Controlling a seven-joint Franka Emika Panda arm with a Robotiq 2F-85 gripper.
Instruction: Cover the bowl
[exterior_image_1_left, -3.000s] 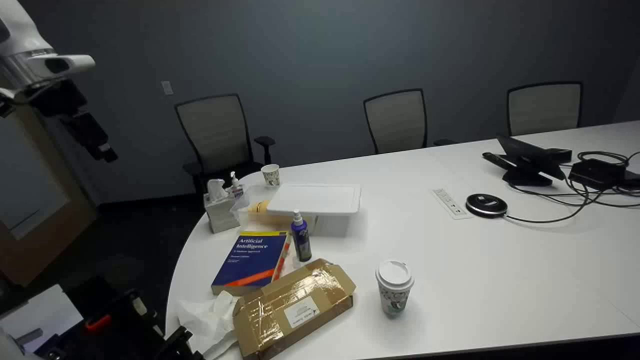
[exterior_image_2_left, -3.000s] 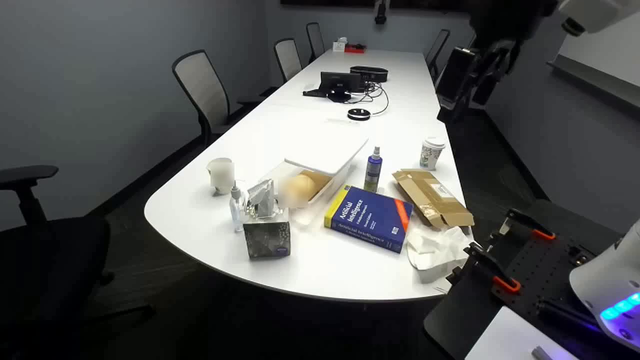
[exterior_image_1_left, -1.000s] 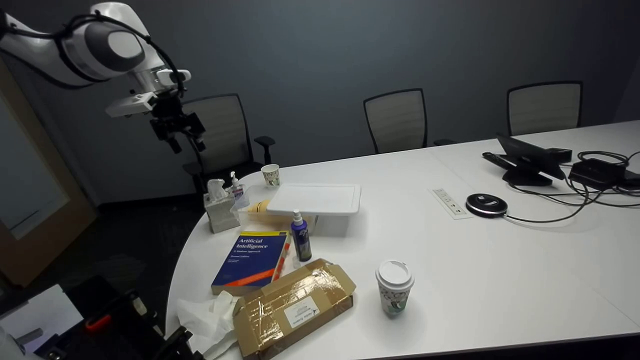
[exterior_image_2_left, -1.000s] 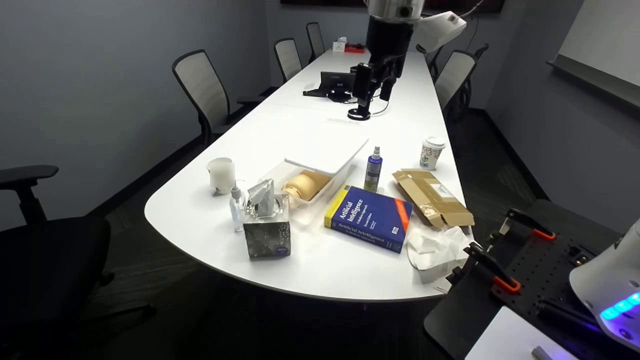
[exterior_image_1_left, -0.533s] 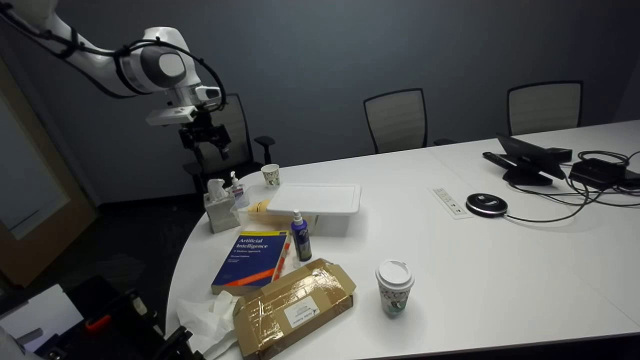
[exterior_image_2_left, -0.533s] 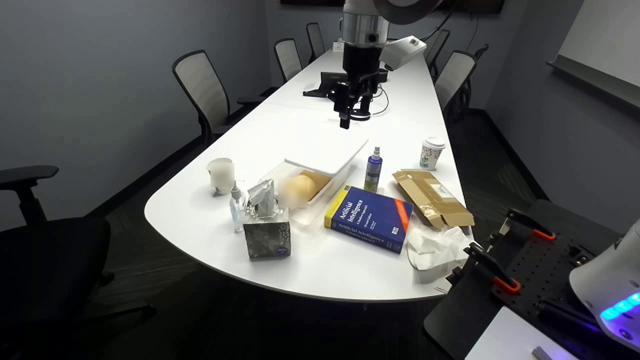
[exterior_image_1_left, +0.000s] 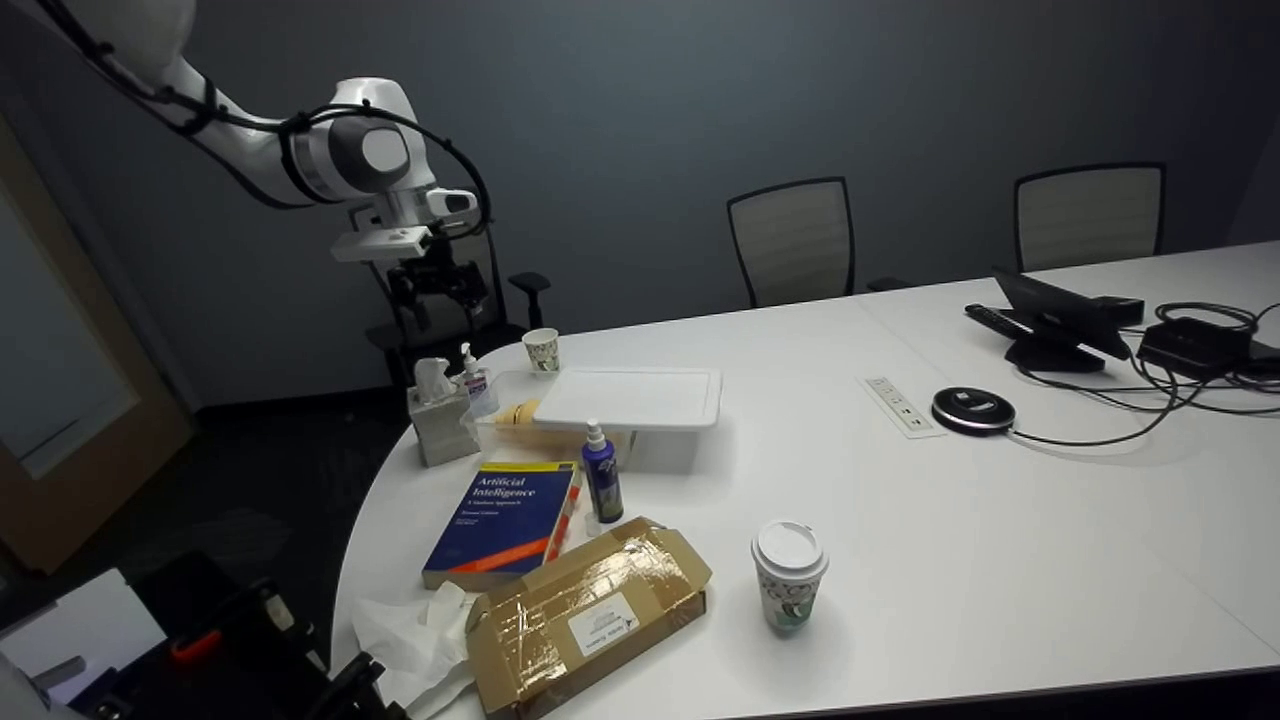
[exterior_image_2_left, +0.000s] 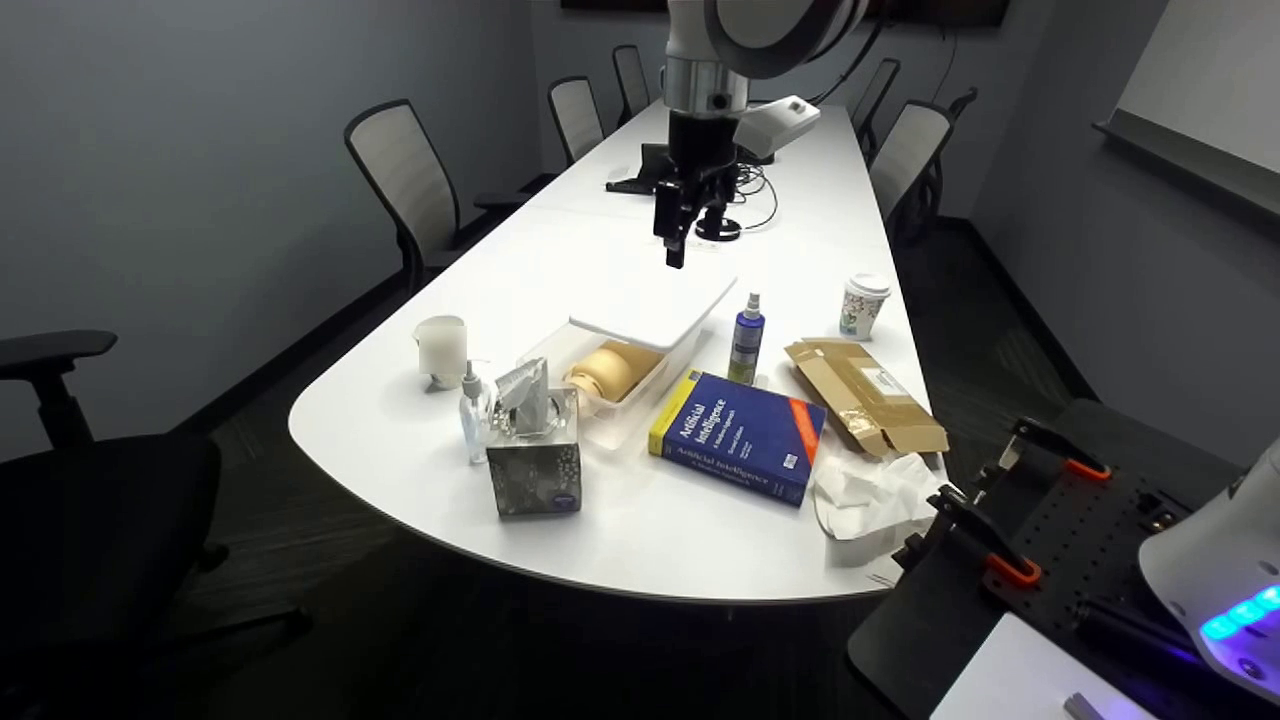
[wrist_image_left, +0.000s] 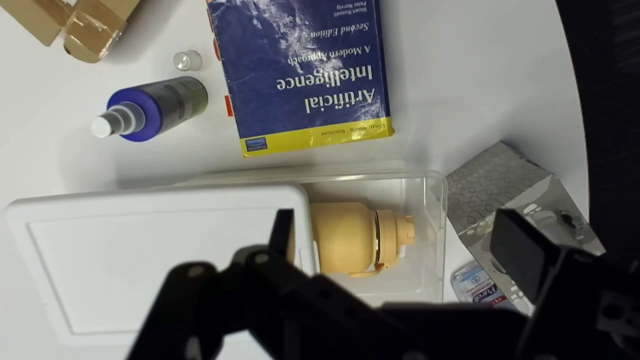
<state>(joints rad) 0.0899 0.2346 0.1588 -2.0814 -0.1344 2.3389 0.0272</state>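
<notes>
White and flat, the lid (wrist_image_left: 125, 265) lies over one part of a clear plastic tub (wrist_image_left: 442, 240) on the tabletop (exterior_image_1_left: 1000, 540) and juts out past the tub's end. Toward the other end the tub is uncovered, and a yellow bottle (wrist_image_left: 345, 237) lies there on its side, its capped end in sight and its body running under the lid. The claw (wrist_image_left: 395, 225) hangs in the air, well apart from the lid, its fingers (wrist_image_left: 517, 250) spread wide; in the wrist view one finger shows in front of the lid's edge and the other in front of a tissue box (wrist_image_left: 495, 182). That box stands just beside the uncovered end, with a sanitizer bottle (exterior_image_2_left: 472, 425) next to it and a paper cup (exterior_image_1_left: 541, 350) near both. Near the tub's long side lies a thick blue book (wrist_image_left: 305, 75), face up; a purple spray bottle (wrist_image_left: 160, 107) stands upright near it, a small clear cap (wrist_image_left: 187, 60) just beside. In both exterior views a cardboard box (exterior_image_1_left: 540, 640) lies near the book, with crumpled white paper (exterior_image_2_left: 880, 490) beside it and a lidded coffee cup (exterior_image_1_left: 788, 590) standing a little apart. Mesh chairs (exterior_image_1_left: 795, 245) stand around the tabletop.
</notes>
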